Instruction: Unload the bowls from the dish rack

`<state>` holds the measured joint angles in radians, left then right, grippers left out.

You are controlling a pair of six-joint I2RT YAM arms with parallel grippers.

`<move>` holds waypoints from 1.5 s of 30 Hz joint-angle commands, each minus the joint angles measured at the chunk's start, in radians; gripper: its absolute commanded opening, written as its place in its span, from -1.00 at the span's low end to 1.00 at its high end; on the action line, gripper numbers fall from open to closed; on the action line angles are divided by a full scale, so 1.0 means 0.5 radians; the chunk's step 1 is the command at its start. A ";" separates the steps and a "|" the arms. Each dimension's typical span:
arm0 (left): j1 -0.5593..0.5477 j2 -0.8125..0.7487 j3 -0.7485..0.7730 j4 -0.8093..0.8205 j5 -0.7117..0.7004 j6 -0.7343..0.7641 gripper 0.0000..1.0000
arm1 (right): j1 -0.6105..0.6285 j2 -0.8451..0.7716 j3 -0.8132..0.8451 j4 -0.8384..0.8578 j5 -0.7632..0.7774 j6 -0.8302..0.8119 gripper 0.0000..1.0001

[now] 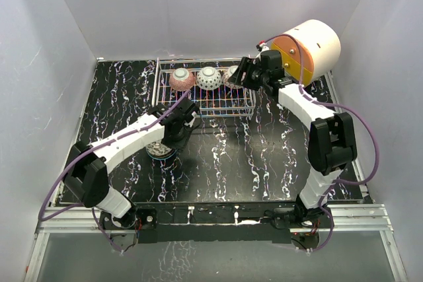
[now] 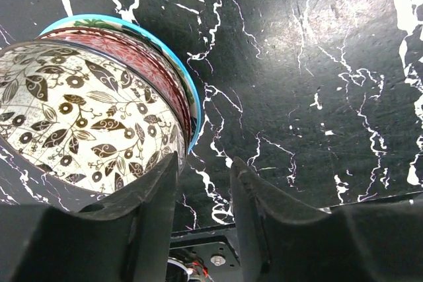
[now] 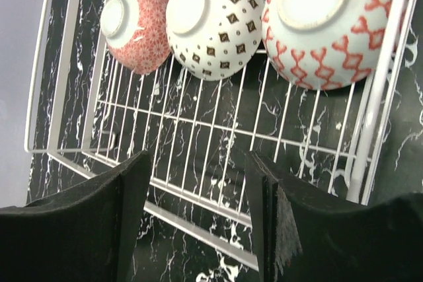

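Right gripper (image 3: 198, 160), jaws wide and empty, hangs over the dish rack (image 3: 370, 130), red-zigzag bowl (image 3: 330, 24) nearest, ahead-right, foot ring facing it

Three bowls (image 1: 209, 77) sit in a row along the rack's (image 1: 221, 107) far side. A stack (image 1: 159, 152) stands on the table (image 1: 264, 156) at the rack's 7 o'clock, a drum (image 1: 310, 47) at 2 o'clock.

Top external: high at the near edge, looking down on the whole tabletop (image 1: 264, 156).
Left wrist: close, low, facing stacked bowls (image 2: 86, 117) on the tabletop.
Right wrist: close above dish rack (image 3: 373, 123); dish rack shared with top external.
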<state>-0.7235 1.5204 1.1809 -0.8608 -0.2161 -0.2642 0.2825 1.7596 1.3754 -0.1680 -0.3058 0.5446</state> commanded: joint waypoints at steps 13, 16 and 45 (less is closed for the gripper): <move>0.015 -0.293 0.195 -0.035 -0.129 -0.020 0.57 | 0.322 0.582 0.793 -0.166 1.235 -0.599 0.72; 0.109 -0.420 0.078 0.140 -0.026 -0.067 0.68 | 0.323 0.665 0.880 -0.199 1.382 -0.609 0.74; 0.425 -0.844 -0.211 0.640 0.500 -0.119 0.94 | 0.213 1.191 1.449 -0.487 1.417 -0.514 0.58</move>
<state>-0.5133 1.1152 1.0805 -0.5529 0.0338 -0.3336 0.4149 2.3581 2.0926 -0.3935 0.4026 0.2684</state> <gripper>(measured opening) 0.967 0.813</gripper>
